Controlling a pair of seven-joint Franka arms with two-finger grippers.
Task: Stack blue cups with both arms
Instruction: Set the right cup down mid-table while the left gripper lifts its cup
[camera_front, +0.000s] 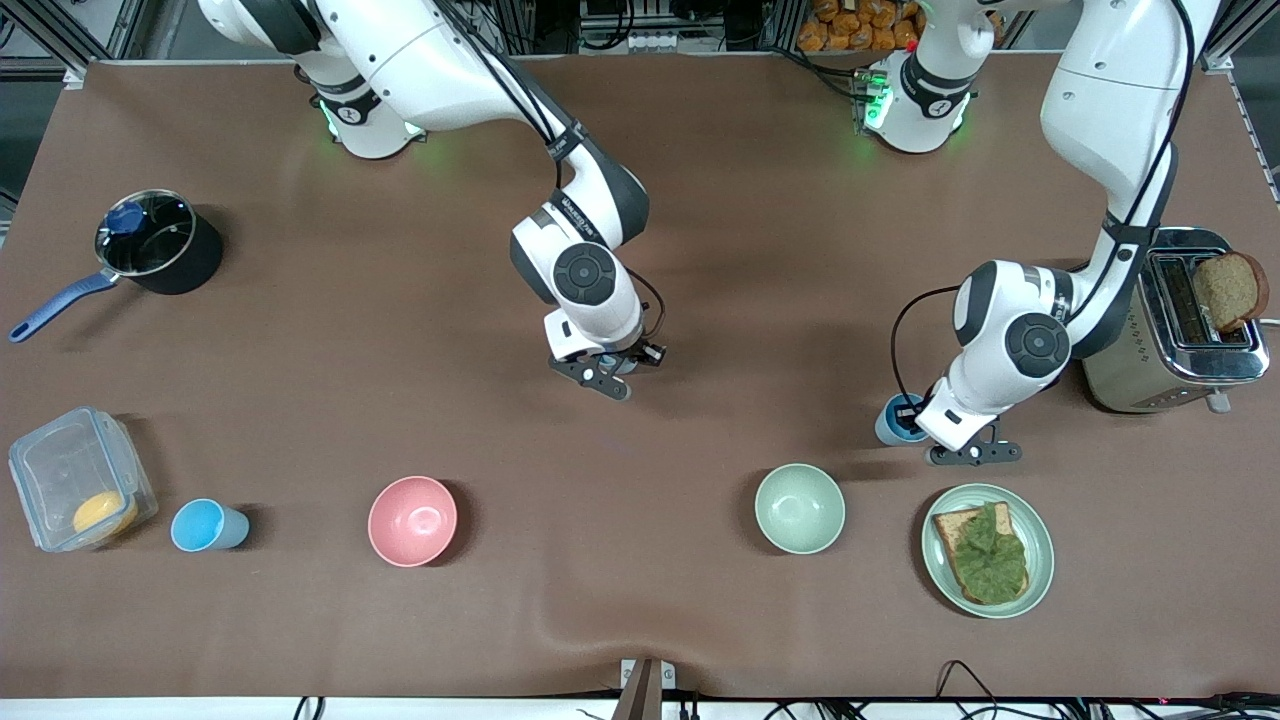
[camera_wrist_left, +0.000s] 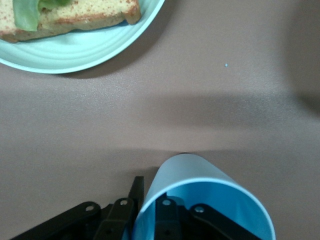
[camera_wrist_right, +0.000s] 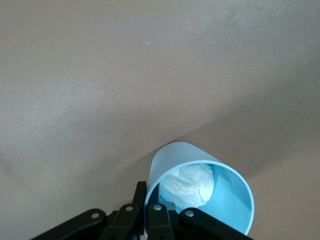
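Observation:
My left gripper (camera_front: 912, 415) (camera_wrist_left: 150, 192) is closing on the wall of a light-blue cup (camera_front: 893, 420) (camera_wrist_left: 200, 172), one finger inside and one outside. That cup rests on the table between the green plate and the toaster. My right gripper (camera_front: 612, 365) (camera_wrist_right: 148, 192) is over the table's middle. It pinches the rim of a paler blue cup (camera_wrist_right: 175, 160) the same way, and something white and crumpled (camera_wrist_right: 190, 185) lies inside that cup. The right hand hides most of this cup in the front view. A third blue cup (camera_front: 208, 525) sits beside the plastic container.
A pink bowl (camera_front: 412, 520) and a pale green bowl (camera_front: 799, 508) sit toward the front camera. A green plate (camera_front: 1040, 560) with toast and lettuce lies close to the left gripper. A toaster (camera_front: 1170, 330), a black pot (camera_front: 160, 255) and a clear container (camera_front: 75, 480) stand at the table's ends.

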